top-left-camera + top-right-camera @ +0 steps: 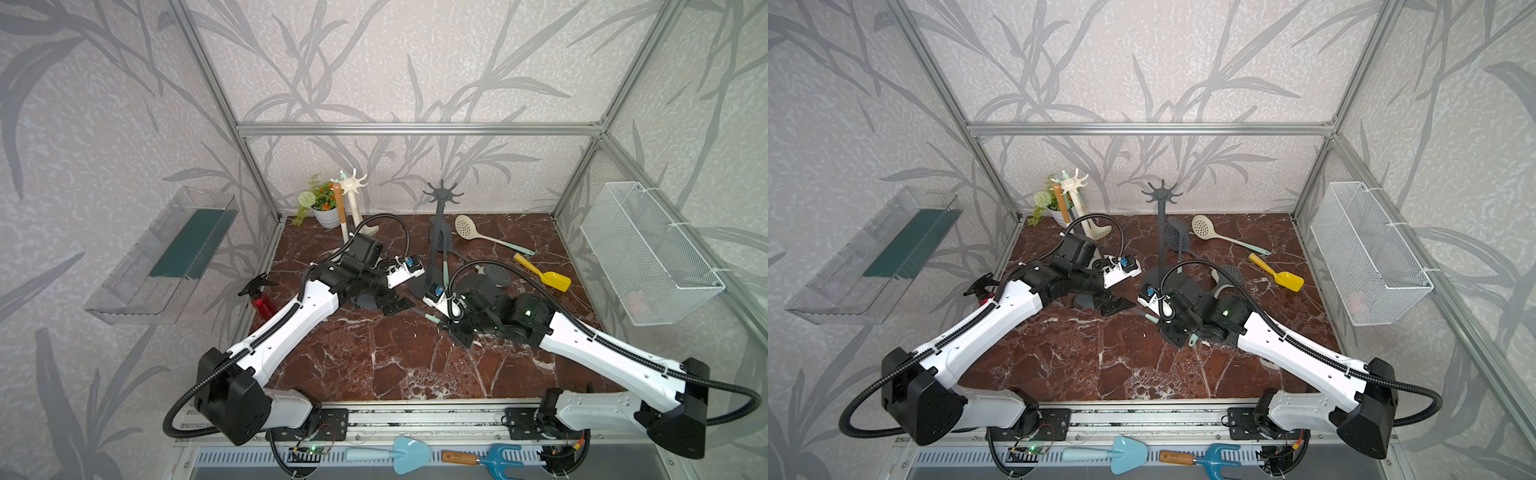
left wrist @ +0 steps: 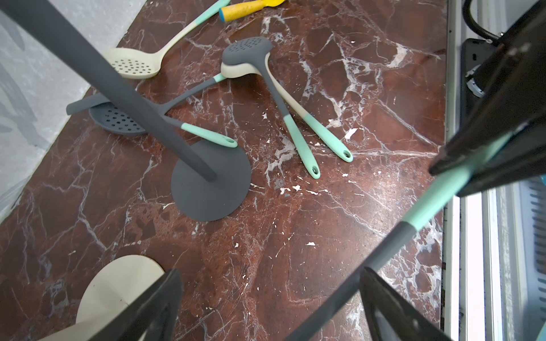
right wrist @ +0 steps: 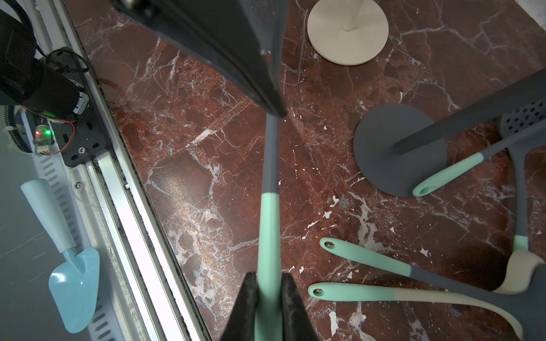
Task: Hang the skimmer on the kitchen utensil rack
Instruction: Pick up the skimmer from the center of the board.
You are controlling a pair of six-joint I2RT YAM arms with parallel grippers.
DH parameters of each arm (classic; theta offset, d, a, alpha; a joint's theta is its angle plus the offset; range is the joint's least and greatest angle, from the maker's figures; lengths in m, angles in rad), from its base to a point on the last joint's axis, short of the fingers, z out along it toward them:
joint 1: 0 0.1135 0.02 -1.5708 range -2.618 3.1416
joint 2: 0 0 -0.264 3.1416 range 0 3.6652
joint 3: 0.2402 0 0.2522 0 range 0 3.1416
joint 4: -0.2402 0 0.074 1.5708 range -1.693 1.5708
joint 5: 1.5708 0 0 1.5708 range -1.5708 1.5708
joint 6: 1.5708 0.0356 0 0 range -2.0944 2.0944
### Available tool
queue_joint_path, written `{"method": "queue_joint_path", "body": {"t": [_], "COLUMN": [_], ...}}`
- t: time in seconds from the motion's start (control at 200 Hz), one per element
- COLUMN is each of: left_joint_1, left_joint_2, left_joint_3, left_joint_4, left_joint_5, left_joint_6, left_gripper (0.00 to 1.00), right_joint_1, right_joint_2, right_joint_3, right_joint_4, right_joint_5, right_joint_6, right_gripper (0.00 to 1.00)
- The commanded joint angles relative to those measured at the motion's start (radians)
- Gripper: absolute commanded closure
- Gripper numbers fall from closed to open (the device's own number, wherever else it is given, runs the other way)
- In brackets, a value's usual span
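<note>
Left pincer point(image 2: 270, 270) agape, skimmer point(image 2: 381, 251) handle between its fingers point(image 2: 153, 304) (mint end in right pincer point(image 2: 449, 181))

No text, label, brand name, number or sign can be read anywhere in these views; every surface shown is unmarked or too blurred.

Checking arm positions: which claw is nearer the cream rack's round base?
Left. The left claw hangs open right beside the cream rack's base; the right claw, shut on the skimmer by its handle, sits farther off toward the front of the table.
</note>
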Motion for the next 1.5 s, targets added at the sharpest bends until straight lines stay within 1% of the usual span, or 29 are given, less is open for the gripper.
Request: {"method": "queue_joint_path", "body": {"t": [0.0, 0.105, 0.22, 0.33, 0.46, 0.505, 0.635, 0.675, 0.93, 1.015, 1.115, 1.15, 1.235, 1.375, 1.495], "left_joint_1": [-0.008, -0.018, -0.040, -0.072, -0.096, -0.100, -0.105, -0.109, -0.158, -0.173, -0.190, -0.196, -0.214, -0.240, -0.249], "left_joint_2": [-0.039, -0.102, -0.158, -0.172, -0.163, -0.160, -0.149, -0.147, -0.147, -0.145, -0.137, -0.133, -0.122, -0.114, -0.106], "left_joint_3": [-0.033, -0.089, -0.139, -0.175, -0.184, -0.182, -0.179, -0.182, -0.205, -0.202, -0.198, -0.195, -0.188, -0.183, -0.180], "left_joint_4": [-0.015, 0.032, 0.067, 0.115, 0.143, 0.147, 0.140, 0.142, 0.171, 0.169, 0.158, 0.157, 0.147, 0.140, 0.132], "left_joint_5": [0.034, 0.000, -0.063, -0.138, -0.186, -0.197, -0.216, -0.222, -0.304, -0.333, -0.387, -0.407, -0.451, -0.503, -0.521], "left_joint_6": [0.083, 0.085, 0.102, 0.128, 0.155, 0.164, 0.184, 0.188, 0.249, 0.273, 0.309, 0.315, 0.332, 0.337, 0.325], "left_gripper": [0.09, 0.11, 0.12, 0.15, 0.18, 0.22, 0.38, 0.41, 0.45, 0.49, 0.55, 0.57, 0.69, 0.83, 0.91], "right_joint_1": [-0.020, -0.032, -0.039, -0.042, -0.046, -0.047, -0.056, -0.061, -0.102, -0.112, -0.116, -0.119, -0.128, -0.155, -0.181], "right_joint_2": [-0.004, -0.004, -0.001, -0.006, -0.009, -0.014, -0.033, -0.040, -0.048, -0.035, -0.020, -0.015, -0.002, 0.006, 0.002], "right_joint_3": [0.023, 0.019, 0.019, 0.017, 0.016, 0.016, 0.008, 0.006, 0.005, 0.006, 0.010, 0.012, 0.016, 0.016, 0.018], "right_joint_4": [0.034, 0.031, 0.029, 0.043, 0.050, 0.048, 0.051, 0.052, 0.075, 0.079, 0.079, 0.078, 0.074, 0.086, 0.098], "right_joint_5": [-0.048, -0.060, -0.075, -0.102, -0.126, -0.131, -0.147, -0.156, -0.254, -0.295, -0.325, -0.331, -0.338, -0.361, -0.372], "right_joint_6": [0.002, 0.001, 0.002, 0.012, 0.024, 0.028, 0.035, 0.040, 0.077, 0.092, 0.103, 0.105, 0.111, 0.129, 0.138], "right_gripper": [1.00, 1.00, 1.00, 1.00, 1.00, 1.00, 1.00, 1.00, 1.00, 1.00, 1.00, 1.00, 1.00, 0.99, 0.95]}}
